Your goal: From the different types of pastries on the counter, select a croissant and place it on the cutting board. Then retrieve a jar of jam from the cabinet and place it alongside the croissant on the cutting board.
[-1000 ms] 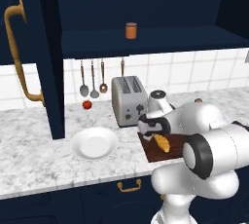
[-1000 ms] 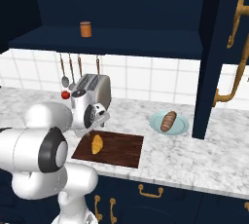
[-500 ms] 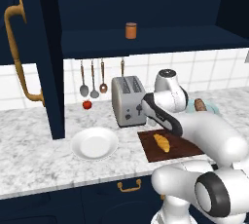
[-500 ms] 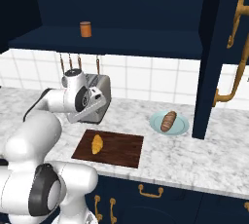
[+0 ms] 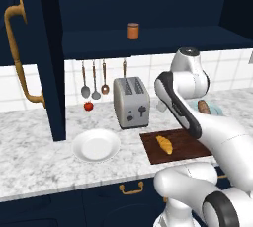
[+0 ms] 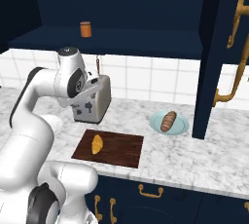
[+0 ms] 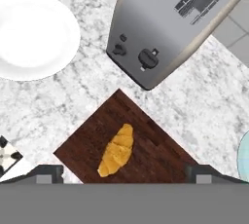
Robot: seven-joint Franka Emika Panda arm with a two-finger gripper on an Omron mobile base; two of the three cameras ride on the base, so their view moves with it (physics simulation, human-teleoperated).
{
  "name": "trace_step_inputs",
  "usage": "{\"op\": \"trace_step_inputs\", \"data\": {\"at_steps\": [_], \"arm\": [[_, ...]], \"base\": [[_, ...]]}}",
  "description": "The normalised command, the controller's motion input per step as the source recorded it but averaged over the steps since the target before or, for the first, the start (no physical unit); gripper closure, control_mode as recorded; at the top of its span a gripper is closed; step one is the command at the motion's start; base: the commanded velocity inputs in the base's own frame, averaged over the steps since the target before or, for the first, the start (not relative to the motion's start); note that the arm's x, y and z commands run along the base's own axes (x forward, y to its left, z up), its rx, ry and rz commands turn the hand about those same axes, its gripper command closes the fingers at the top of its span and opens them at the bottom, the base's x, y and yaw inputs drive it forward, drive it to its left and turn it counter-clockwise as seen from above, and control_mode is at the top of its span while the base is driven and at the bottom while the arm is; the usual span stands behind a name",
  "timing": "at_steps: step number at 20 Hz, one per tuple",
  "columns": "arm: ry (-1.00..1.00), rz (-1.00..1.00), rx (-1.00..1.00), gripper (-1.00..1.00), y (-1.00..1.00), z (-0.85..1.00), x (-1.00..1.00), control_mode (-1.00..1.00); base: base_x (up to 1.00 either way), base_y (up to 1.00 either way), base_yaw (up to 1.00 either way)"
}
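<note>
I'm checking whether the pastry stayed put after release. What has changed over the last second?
The arm has lifted up and away from the cutting board; the gripper, open, now looks down on it from above. The croissant stays lying free on the board. The jar in the cabinet, toaster, white plate and bun have not moved.

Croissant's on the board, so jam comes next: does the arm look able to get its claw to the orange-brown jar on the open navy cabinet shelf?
Probably yes: the orange-brown jar stands alone at the shelf front, cabinet door swung aside.
</note>
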Motion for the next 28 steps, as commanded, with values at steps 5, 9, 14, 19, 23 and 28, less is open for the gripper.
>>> {"op": "trace_step_inputs", "data": {"at_steps": [5, 9, 14, 19, 23, 28], "arm": [[-0.16, -0.02, 0.02, -1.00, 0.00, 1.00, -0.39, -1.00], [-0.12, -0.03, 0.02, -1.00, 0.00, 1.00, -0.41, -1.00], [-0.07, -0.04, 0.07, -1.00, -0.01, 0.93, -0.35, -1.00], [-0.05, -0.01, 0.03, -1.00, 0.00, 0.35, -0.06, -1.00], [-0.16, 0.00, 0.04, -1.00, 0.03, 0.61, -0.01, -1.00], [-0.09, 0.00, 0.04, -1.00, 0.08, 0.65, 0.00, -1.00]], "base": [[0.00, 0.00, 0.00], [0.00, 0.00, 0.00], [0.00, 0.00, 0.00], [0.00, 0.00, 0.00], [0.00, 0.00, 0.00], [0.00, 0.00, 0.00]]}}
